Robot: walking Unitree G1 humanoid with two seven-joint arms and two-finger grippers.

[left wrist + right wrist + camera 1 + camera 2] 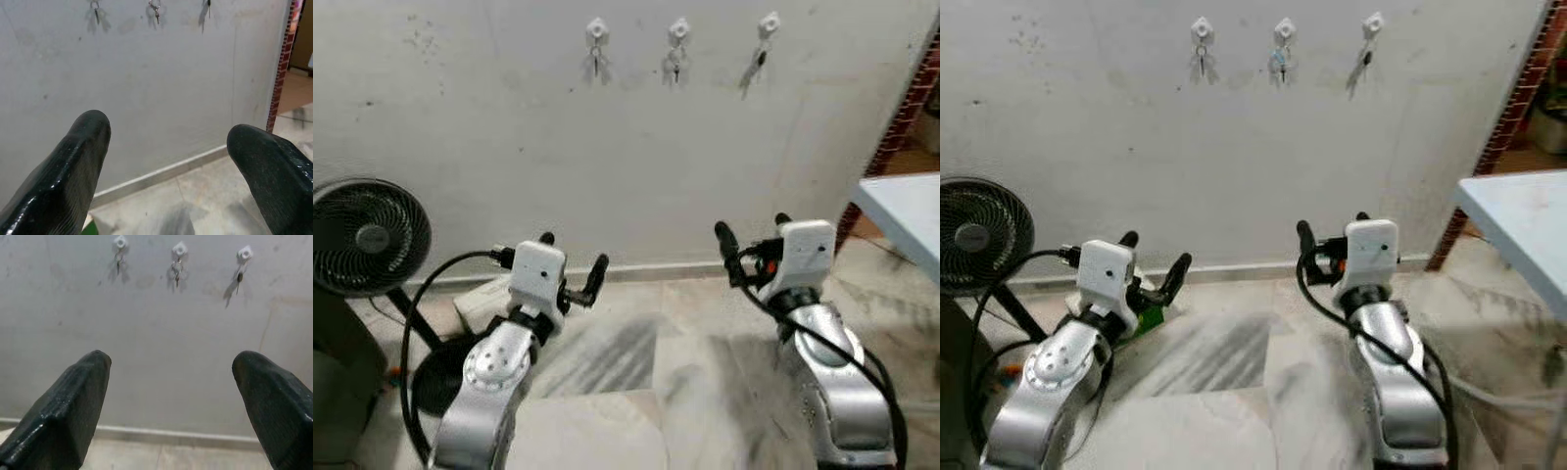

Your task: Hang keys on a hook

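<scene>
Three white hooks are fixed high on the grey wall: a left hook [596, 28], a middle hook [678, 28] and a right hook [769, 23]. A set of keys hangs from each: left keys [596, 64], middle keys [675, 67], right keys [756, 63]. My left gripper [573, 258] is held high above the floor, open and empty, well below the hooks. At about the same height, my right gripper [752, 231] is open with nothing between its fingers. The right wrist view looks up at the hooks [179, 248] and the hanging keys [176, 274].
A black fan [367, 235] stands on the floor at the left. A light table [906, 211] juts in at the right, beside a brick wall edge [909, 98]. A green object [1147, 319] lies by the skirting behind the left arm. Marble floor stretches ahead.
</scene>
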